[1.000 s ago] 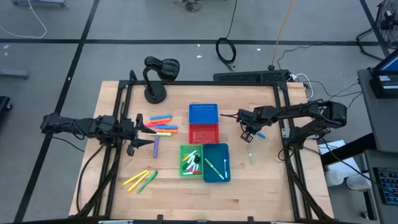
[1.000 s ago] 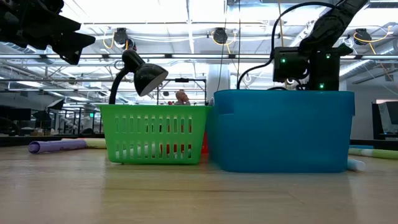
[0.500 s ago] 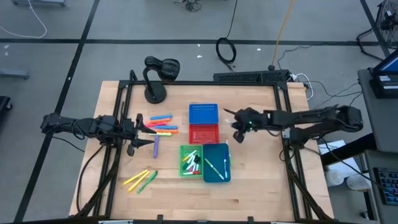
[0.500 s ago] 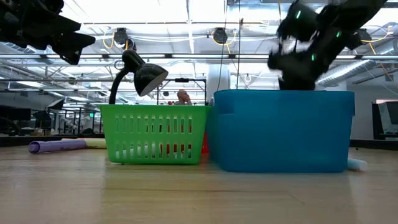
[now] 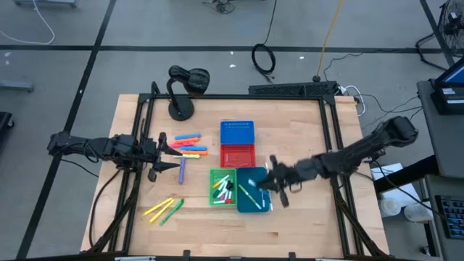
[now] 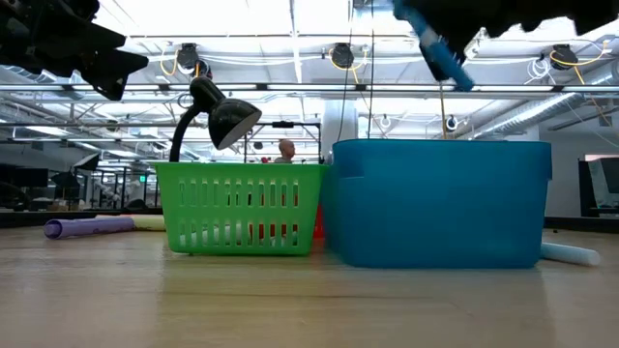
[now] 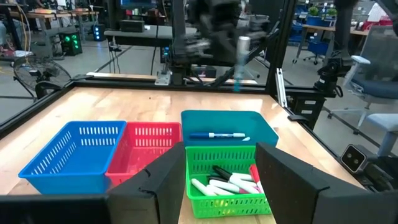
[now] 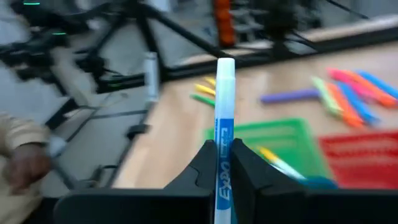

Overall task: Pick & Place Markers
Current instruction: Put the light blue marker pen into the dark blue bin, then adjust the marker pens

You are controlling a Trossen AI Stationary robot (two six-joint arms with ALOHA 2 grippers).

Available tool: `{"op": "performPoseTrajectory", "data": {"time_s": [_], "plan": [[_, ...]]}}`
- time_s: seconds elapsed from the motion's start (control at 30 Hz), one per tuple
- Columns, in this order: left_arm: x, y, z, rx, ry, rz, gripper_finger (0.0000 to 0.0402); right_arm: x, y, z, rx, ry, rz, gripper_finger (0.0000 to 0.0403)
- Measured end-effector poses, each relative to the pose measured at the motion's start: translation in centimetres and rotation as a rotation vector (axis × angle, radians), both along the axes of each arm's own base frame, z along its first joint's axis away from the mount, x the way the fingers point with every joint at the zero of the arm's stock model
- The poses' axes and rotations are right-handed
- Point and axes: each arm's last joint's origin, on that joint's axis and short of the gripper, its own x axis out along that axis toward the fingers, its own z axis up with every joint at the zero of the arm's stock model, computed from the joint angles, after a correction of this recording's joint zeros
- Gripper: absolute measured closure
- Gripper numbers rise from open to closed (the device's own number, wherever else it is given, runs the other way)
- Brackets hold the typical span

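Over the teal bin, we hold a marker ready to drop

Our right gripper (image 5: 278,181) pinches a blue-capped white marker (image 8: 224,134), its length pointing straight out between the fingers, above the teal bin (image 5: 253,206); our left gripper (image 5: 168,154) waits partly open beside the loose markers (image 5: 190,145)

Two dark jointed arms, seemingly cable-wrapped.
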Motion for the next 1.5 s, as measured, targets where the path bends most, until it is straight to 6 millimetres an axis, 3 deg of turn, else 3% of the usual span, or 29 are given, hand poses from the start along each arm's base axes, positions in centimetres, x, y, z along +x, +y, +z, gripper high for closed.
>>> {"op": "performPoseTrajectory", "data": {"time_s": [0.23,0.43,0.57,1.0,1.1,1.3,1.4,1.5], "plan": [[0.0,0.0,0.0,0.0,0.0,0.0,0.0204,1.6,4.0,-4.3,-0.14,-0.012,-0.031,0.0393],[0.0,0.0,0.0,0.0,0.0,0.0,0.0204,2.1,4.4,-6.4,-0.031,-0.016,-0.402,0.0392],[0.0,0.0,0.0,0.0,0.001,0.0,0.0204,1.9,4.3,-6.4,-0.014,-0.014,-0.459,0.0375],[0.0,0.0,0.0,0.0,0.0,0.0,0.0204,1.5,4.6,-5.4,-0.031,-0.033,-0.429,0.0255],[0.0,0.0,0.0,0.0,0.0,0.0,0.0204,1.3,5.2,-5.1,-0.084,-0.045,-0.303,0.0246],[0.0,0.0,0.0,0.0,0.0,0.0,0.0204,-0.1,7.9,-3.4,-0.019,-0.117,0.155,0.0263],[0.0,0.0,0.0,0.0,0.0,0.0,0.0204,-1.2,9.8,-3.7,-0.052,-0.051,0.329,0.0294],[0.0,0.0,0.0,0.0,0.0,0.0,0.0204,-2.7,11.2,-5.5,-0.167,0.154,0.406,0.0356]]}}
